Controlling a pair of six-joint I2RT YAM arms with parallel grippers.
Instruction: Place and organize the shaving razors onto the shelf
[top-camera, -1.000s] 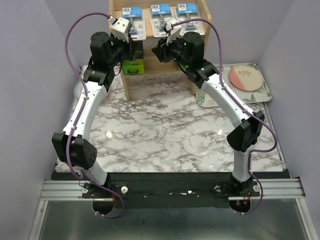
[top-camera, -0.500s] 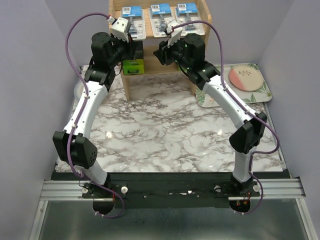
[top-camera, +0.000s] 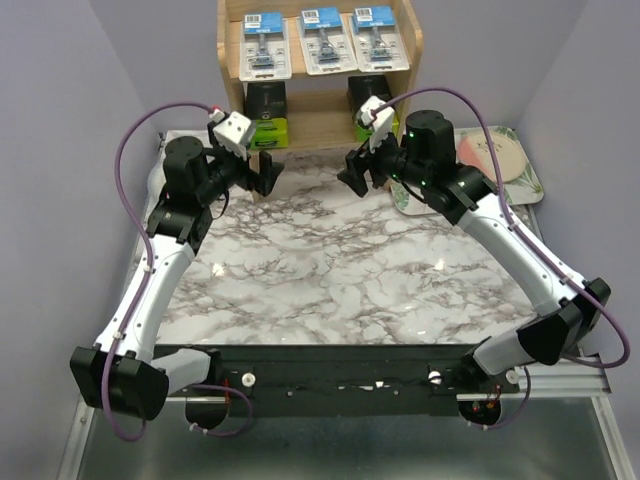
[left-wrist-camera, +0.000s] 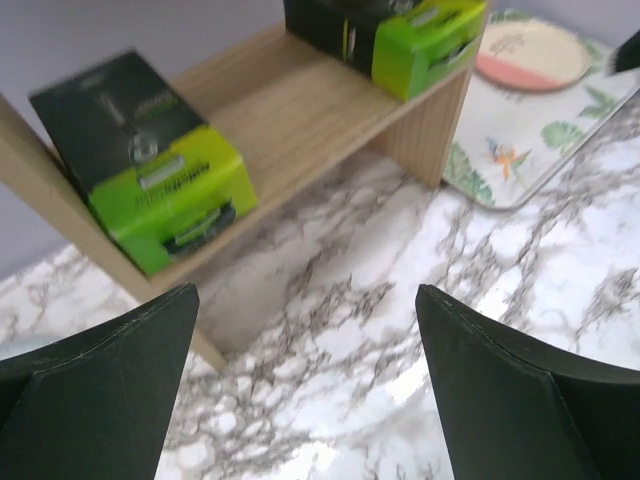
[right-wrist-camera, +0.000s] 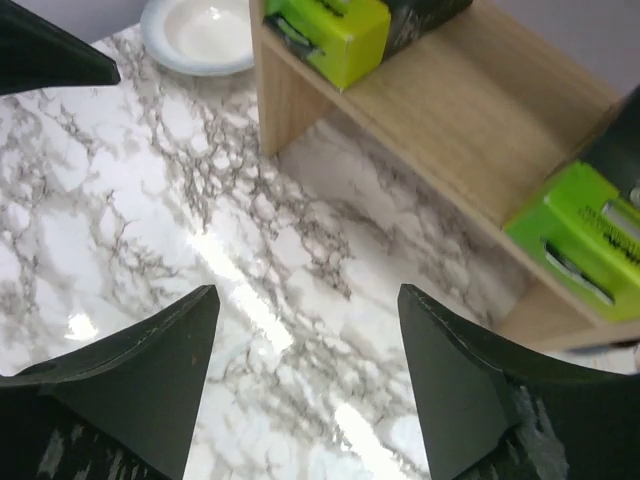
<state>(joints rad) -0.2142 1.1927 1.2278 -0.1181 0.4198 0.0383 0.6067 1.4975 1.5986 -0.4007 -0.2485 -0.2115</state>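
The wooden shelf (top-camera: 320, 128) stands at the back of the marble table. Three clear blister razor packs (top-camera: 322, 40) with blue cards lie side by side on its upper tier. On the lower tier stand two black boxes with lime-green ends, one at the left (top-camera: 266, 118) (left-wrist-camera: 150, 160) and one at the right (left-wrist-camera: 410, 45) (right-wrist-camera: 590, 230). My left gripper (top-camera: 268, 176) (left-wrist-camera: 305, 295) hovers open and empty over the marble just before the shelf. My right gripper (top-camera: 352, 178) (right-wrist-camera: 307, 292) faces it, also open and empty.
A floral tray (top-camera: 525, 185) (left-wrist-camera: 520, 140) holding a pink plate (top-camera: 490, 155) sits right of the shelf. A white bowl (right-wrist-camera: 205, 35) sits left of the shelf. The shelf's side panels stand close behind both grippers.
Both arms have drawn back and down from the shelf's upper tier toward the near side. Both grippers have opened wide, and the black boxes stay on the lower tier.
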